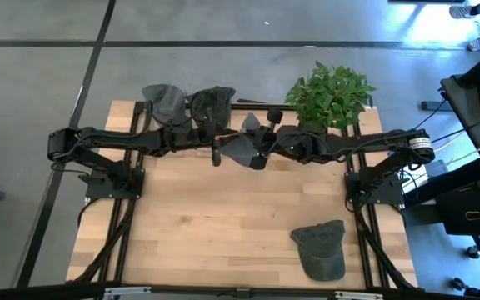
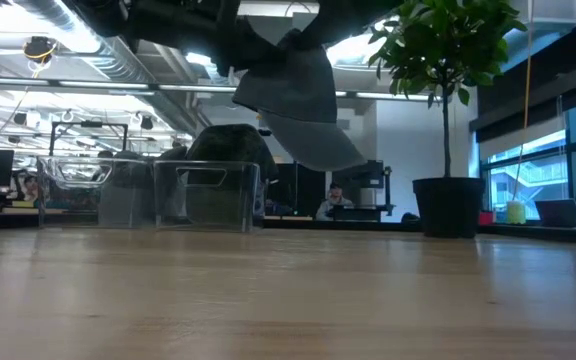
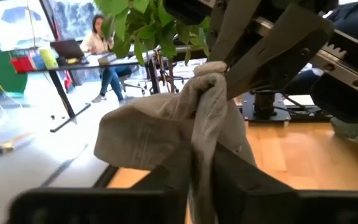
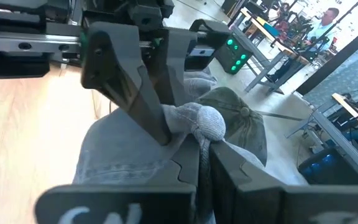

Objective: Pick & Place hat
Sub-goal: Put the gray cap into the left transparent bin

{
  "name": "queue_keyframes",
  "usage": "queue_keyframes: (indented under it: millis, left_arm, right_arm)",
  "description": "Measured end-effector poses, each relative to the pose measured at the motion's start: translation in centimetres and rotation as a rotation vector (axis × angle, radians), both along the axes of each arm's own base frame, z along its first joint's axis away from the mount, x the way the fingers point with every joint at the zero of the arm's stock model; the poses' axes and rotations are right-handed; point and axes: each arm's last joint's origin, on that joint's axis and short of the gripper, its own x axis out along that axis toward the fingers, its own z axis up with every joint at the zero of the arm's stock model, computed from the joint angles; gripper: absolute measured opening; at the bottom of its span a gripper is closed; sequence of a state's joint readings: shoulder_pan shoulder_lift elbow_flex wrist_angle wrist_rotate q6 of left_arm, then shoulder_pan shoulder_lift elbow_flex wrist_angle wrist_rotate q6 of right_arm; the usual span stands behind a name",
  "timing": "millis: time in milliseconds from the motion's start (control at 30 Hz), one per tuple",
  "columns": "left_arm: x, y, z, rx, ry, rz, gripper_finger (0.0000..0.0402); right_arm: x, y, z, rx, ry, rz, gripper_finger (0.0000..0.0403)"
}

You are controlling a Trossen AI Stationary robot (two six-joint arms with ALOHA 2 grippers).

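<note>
You are looking at a green hat [image 1: 321, 247] lying flat at the near edge of the wooden table [image 1: 223, 225], well in front of the potted plant [image 1: 330, 93]. Farther back, just beside the plant on its left, both arms are meeting over the table and are holding a grey hat [image 1: 242, 147] up in the air between them. The right gripper [image 1: 261, 150] is pinching the hat's fabric with its fingers clamped together on it. The left gripper [image 1: 217, 143] is gripping the same hat from the other side, its fingers pressed on the bunched cloth. Beyond them, at the far edge left of the plant, two clear bins [image 2: 148, 192] are holding more hats, one grey [image 1: 163, 102] and one dark green [image 1: 212, 103].
</note>
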State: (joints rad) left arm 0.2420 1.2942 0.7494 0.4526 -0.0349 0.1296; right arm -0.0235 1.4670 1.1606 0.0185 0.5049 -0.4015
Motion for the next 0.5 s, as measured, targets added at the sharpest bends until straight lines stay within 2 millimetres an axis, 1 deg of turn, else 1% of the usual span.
queue_keyframes:
  millis: [67,100,200,300,500]
  left_arm:
    - [0.01,-0.01,0.10,0.021,-0.005,-0.002,0.0016]
    - [0.01,0.00,0.15,0.025,-0.009,-0.002,0.0010]
    - [0.01,0.00,0.18,0.043,-0.007,-0.003,0.0008]
    - [-0.05,0.05,0.22,0.072,0.002,-0.004,0.0005]
    - [-0.42,-0.01,0.59,0.168,0.028,0.001,0.0005]
  right_arm:
    - [0.00,0.00,0.00,0.000,0.000,0.000,0.0017]
    - [0.00,0.00,0.00,0.000,0.000,0.000,0.0017]
    - [0.01,0.00,0.01,-0.002,0.000,0.002,0.0018]
    - [0.03,0.04,0.00,-0.022,0.015,0.023,0.0028]
    - [0.07,0.13,-0.03,-0.113,0.074,0.089,0.0074]
